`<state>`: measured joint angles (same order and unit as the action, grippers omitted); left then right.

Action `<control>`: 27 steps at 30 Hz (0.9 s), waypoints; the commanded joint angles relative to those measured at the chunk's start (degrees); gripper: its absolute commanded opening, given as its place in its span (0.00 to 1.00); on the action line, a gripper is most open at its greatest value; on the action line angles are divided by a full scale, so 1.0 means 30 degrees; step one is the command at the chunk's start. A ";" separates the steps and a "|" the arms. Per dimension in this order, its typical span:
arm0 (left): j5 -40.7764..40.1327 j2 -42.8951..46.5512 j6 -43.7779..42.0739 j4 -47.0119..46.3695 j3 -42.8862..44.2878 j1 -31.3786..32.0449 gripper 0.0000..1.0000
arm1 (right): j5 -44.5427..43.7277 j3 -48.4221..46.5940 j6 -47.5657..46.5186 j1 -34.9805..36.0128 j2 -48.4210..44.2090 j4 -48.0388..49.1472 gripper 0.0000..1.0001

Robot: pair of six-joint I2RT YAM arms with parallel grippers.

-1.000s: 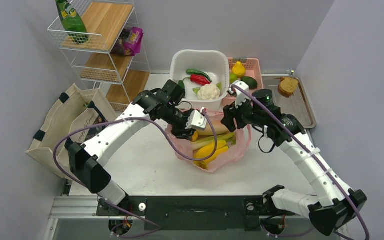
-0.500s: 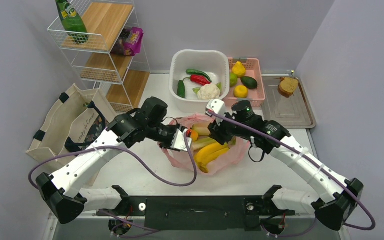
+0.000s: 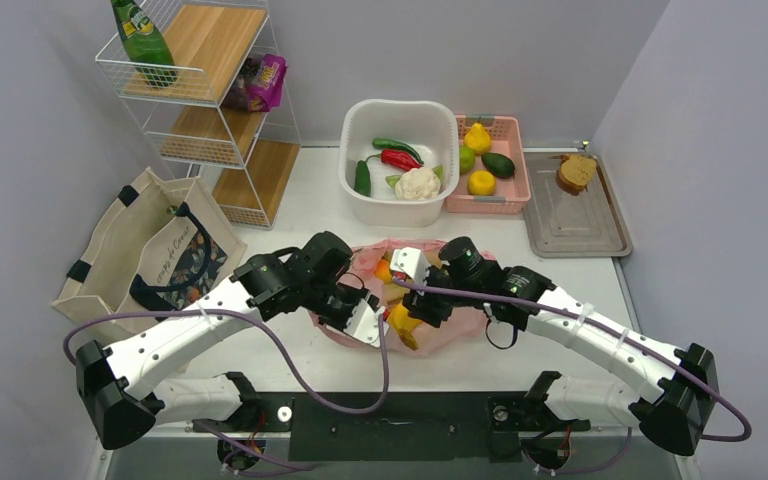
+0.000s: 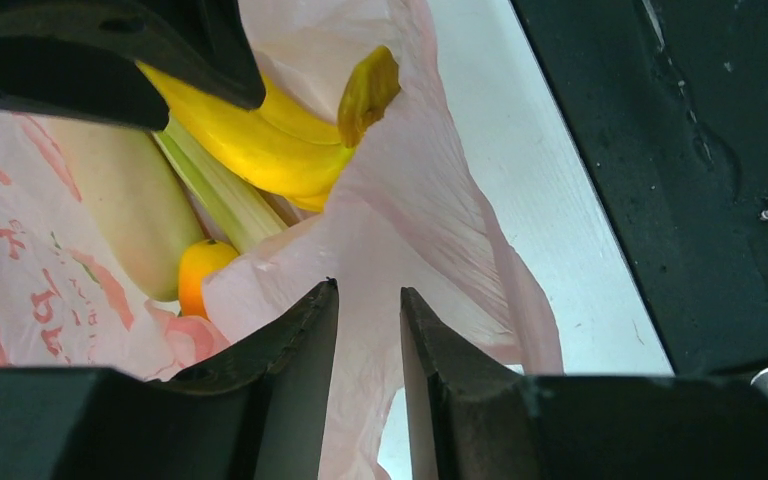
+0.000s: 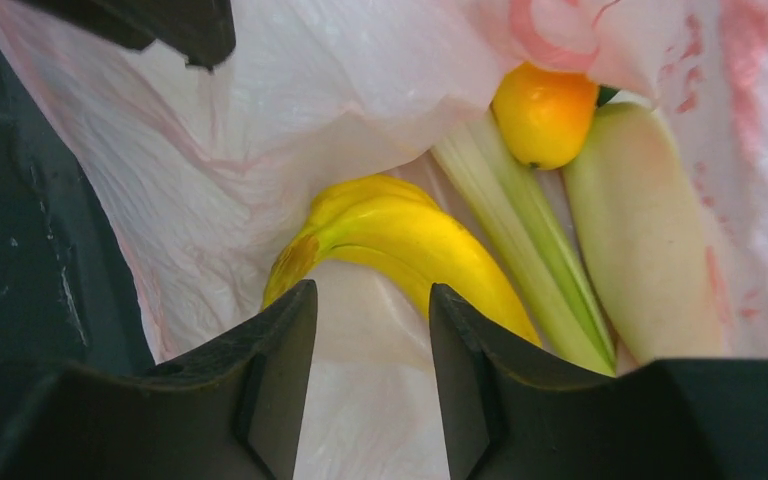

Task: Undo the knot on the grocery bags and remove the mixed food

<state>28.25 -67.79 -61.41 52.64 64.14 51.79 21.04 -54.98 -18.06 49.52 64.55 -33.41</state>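
Pink bag [image 4: 420, 190] film round bananas [image 5: 410, 240], white tub [image 3: 405, 213] behind, tote [image 3: 120, 240] left

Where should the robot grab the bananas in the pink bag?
Probably across the thick curved middle of the bananas, coming from above through the open mouth of the bag. The middle lies bare and uppermost; the stem end is tucked against the plastic, and a stalk hugs one side.

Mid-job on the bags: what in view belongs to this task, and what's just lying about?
Job: pink plastic bag, bananas, orange fruit, pale-green stalk, white radish, canvas tote.
Lying about: white basin with cauliflower, pink basket, metal tray, purple snack packet, green bottle, wire shelf.
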 commanded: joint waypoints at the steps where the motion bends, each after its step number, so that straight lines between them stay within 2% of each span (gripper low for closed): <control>1: -0.0528 0.0858 -0.0502 -0.0768 -0.0559 0.0164 0.23 | 0.0726 0.1586 0.2602 0.0130 -0.0751 0.2378 0.43; 5: -0.0717 0.1010 -0.0648 -0.0912 -0.0853 0.0205 0.13 | 0.0574 0.3103 0.6055 0.0134 -0.1017 0.4232 0.52; 8: -0.0927 0.1256 -0.0598 -0.1096 -0.1014 0.0308 0.10 | 0.0337 0.4252 0.8528 0.0120 -0.0825 0.5714 0.58; 12: -0.1072 0.1627 -0.0948 -0.0919 -0.1274 0.0365 0.08 | 0.0568 0.4892 1.0133 0.0185 -0.0431 0.6710 0.65; 23: -0.1066 0.3175 -0.0206 -0.1279 -0.2355 0.0373 0.08 | -0.1440 0.5273 0.9373 0.0729 0.1193 0.5947 0.71; 27: -0.1270 0.3823 -0.0167 -0.1294 -0.2916 0.0373 0.07 | -0.1639 0.5532 0.8523 0.0994 0.1272 0.5555 0.65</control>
<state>24.38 -58.76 -62.74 50.39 56.73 52.58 18.13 -39.05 9.76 51.51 68.16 -16.97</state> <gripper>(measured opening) 0.076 0.683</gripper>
